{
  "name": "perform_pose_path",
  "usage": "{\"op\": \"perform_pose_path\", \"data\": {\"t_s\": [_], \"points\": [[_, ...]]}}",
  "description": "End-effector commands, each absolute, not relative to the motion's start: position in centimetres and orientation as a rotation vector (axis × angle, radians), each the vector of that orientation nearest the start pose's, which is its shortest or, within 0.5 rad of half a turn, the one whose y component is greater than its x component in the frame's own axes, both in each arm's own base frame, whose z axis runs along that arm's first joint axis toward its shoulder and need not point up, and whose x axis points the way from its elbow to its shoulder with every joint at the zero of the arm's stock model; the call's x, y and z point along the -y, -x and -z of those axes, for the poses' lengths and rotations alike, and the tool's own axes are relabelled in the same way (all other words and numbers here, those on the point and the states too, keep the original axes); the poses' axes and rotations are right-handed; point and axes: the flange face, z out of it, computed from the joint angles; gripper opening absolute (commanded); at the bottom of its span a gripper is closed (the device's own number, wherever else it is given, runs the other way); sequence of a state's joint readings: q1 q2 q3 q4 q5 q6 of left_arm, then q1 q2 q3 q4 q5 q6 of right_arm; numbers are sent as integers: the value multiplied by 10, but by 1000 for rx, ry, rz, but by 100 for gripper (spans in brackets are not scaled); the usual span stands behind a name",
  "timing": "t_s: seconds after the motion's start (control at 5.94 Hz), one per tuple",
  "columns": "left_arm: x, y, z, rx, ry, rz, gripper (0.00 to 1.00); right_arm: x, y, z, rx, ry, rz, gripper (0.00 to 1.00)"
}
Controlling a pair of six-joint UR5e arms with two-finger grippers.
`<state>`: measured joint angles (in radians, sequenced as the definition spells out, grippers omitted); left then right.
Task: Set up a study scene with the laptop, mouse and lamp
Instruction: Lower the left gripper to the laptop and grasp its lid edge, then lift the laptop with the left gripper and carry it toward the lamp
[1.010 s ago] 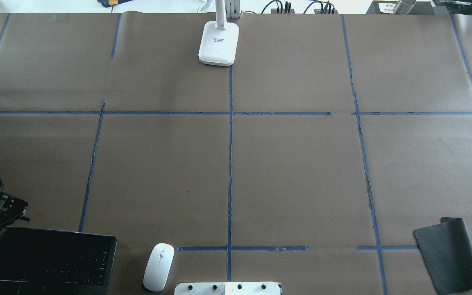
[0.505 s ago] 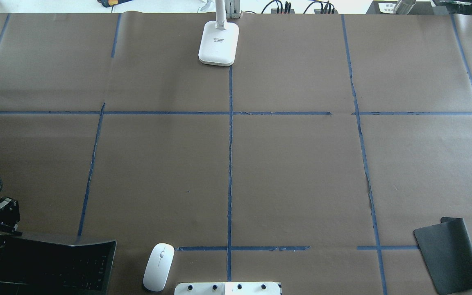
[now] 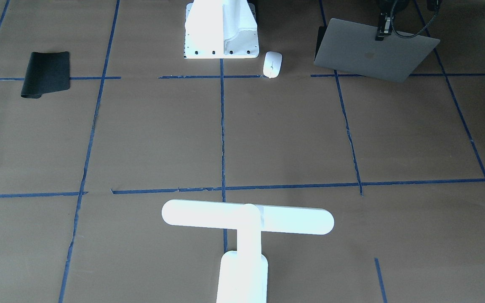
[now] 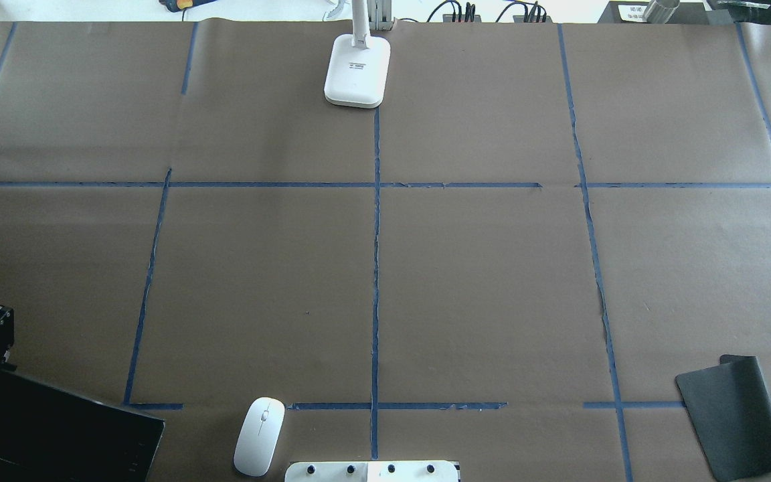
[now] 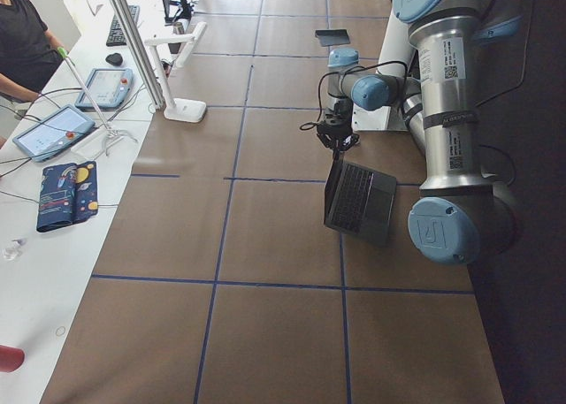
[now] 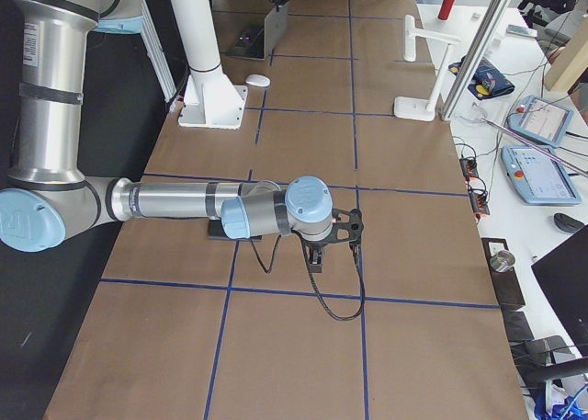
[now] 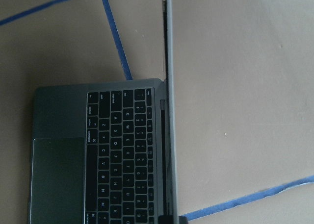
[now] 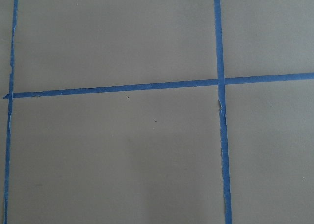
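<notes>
The grey laptop [image 3: 369,57] stands open at the table's near left corner, its lid about upright. It also shows in the overhead view [image 4: 57,435] and the left wrist view [image 7: 122,150]. My left gripper [image 3: 380,33] is shut on the lid's top edge. The white mouse [image 4: 260,435] lies next to the pedestal. The white T-shaped lamp [image 3: 246,219] stands at the far middle edge; its base shows in the overhead view [image 4: 357,70]. My right gripper [image 6: 317,255] hovers over bare paper, seen only from the side; it is wide open.
A black soft mat [image 4: 733,415] lies at the near right. The white bolted pedestal [image 3: 221,29] stands at the near middle. Brown paper with blue tape lines [image 4: 375,268] covers the table. Operators' tablets and cables lie beyond the far edge.
My left gripper has moved left and slightly up in the overhead view. The laptop's lid has swung with it and now hides the keys in that view.
</notes>
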<state>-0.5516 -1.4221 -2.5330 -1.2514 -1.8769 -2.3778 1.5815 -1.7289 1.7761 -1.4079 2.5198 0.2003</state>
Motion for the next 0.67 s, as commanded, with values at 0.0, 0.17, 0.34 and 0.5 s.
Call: {"op": "perform_pose_path", "data": {"t_s": [0.0,0.17,0.34,0.5], "points": [[322,-221,-315,-517,320,1282,0,434,-57,-601,958,-100,-98,100],[368,-231,-322,-502,302,1351,0,434,-57,-603,958,-97,-100,100],[411,-240,-317,-511,287,1403,0,434,-57,-604,958,-94,-101,100],[454,-255,-301,-527,279,1437,0,434,-57,-605,957,-93,-102,100]]}}
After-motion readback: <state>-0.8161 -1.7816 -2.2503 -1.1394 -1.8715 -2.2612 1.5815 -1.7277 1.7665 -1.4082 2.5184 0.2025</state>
